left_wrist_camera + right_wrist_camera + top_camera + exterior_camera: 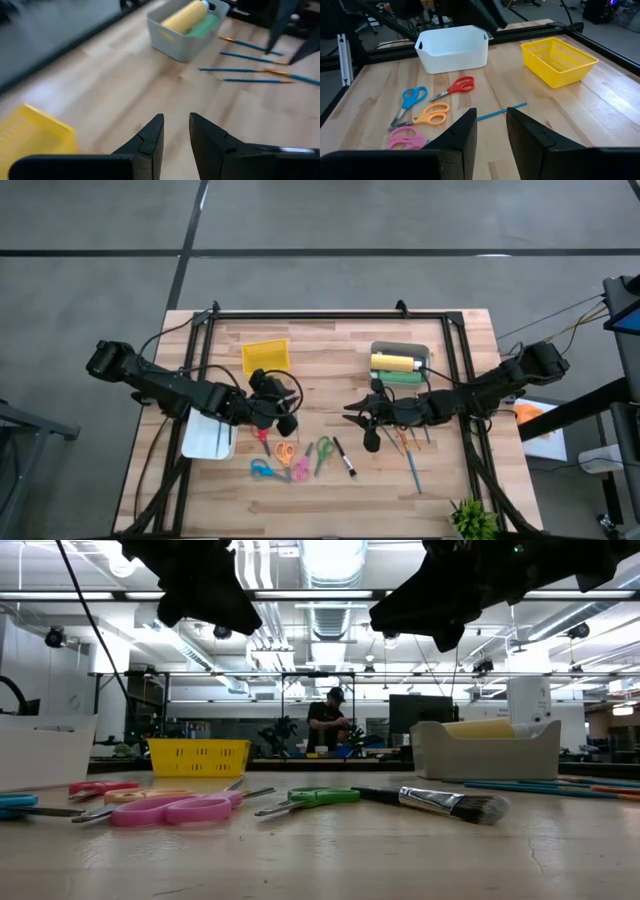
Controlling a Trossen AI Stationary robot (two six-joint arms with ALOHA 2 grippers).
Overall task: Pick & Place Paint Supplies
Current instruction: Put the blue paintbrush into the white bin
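Observation:
A yellow paint bottle [393, 363] and a green one [402, 377] lie on their sides in the grey bin [176, 44] at the far right. Thin teal and orange brushes [250, 57] lie flat on the table in front of the bin. A black-handled brush [343, 457] lies near the middle, and a teal stick [501, 112] lies near the scissors. My left gripper [176, 125] hovers left of centre [292, 412], open, with nothing between its fingers. My right gripper [491, 120] hovers right of centre [350, 413], also open and holding nothing.
A yellow mesh basket [266, 356] stands at the far left, a white bin [208, 437] at the near left. Several coloured scissors [285, 460] lie near the front. A small plant [472, 518] stands at the near right corner. A black frame [330, 315] borders the table.

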